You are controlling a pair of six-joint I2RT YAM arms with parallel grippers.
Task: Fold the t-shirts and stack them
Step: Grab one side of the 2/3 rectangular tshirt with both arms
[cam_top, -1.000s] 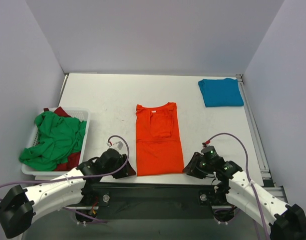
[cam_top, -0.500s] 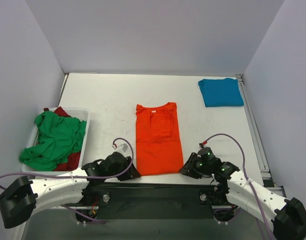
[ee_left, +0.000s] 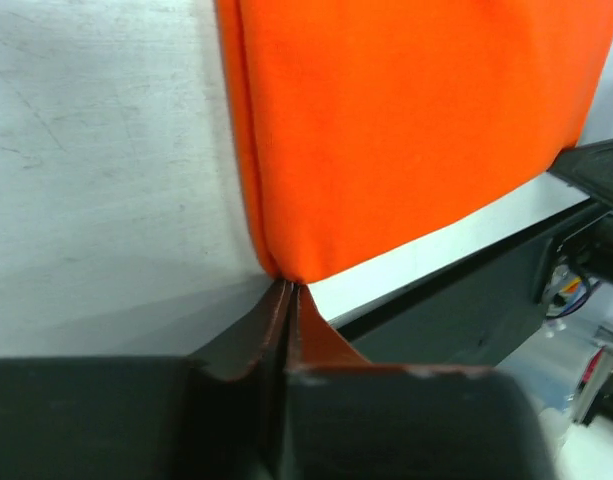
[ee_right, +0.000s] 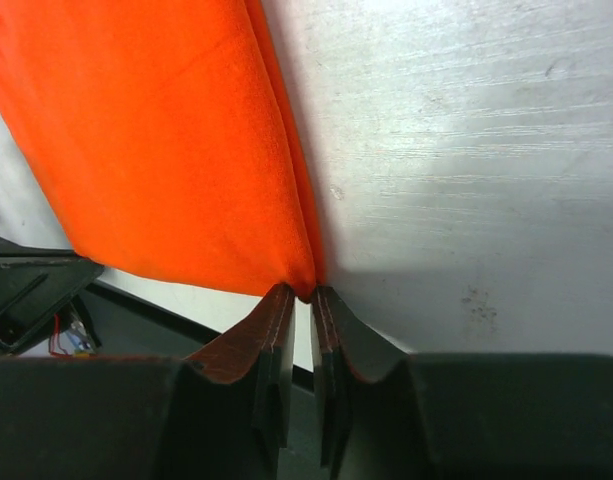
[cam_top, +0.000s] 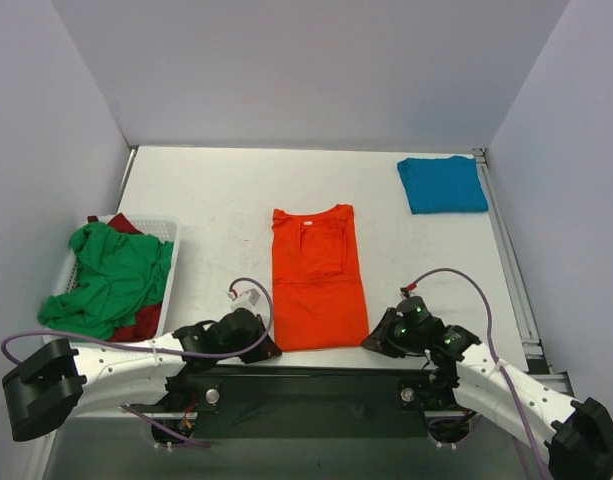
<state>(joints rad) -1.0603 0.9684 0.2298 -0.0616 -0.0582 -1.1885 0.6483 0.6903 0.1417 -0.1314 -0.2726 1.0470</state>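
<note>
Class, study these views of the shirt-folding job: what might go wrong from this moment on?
1. The left jaws and the right jaws each meet only the very tip of a near corner of the orange shirt. On lifting, a corner may slip free.
2. The shirt lies folded in layers, so a pinch may catch only some of them and the fold could fall open.

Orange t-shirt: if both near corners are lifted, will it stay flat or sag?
Likely floppy: the orange t-shirt is thin folded cloth, so its middle should sag between left tool and right tool. Probably light; folded layers may slip apart.
</note>
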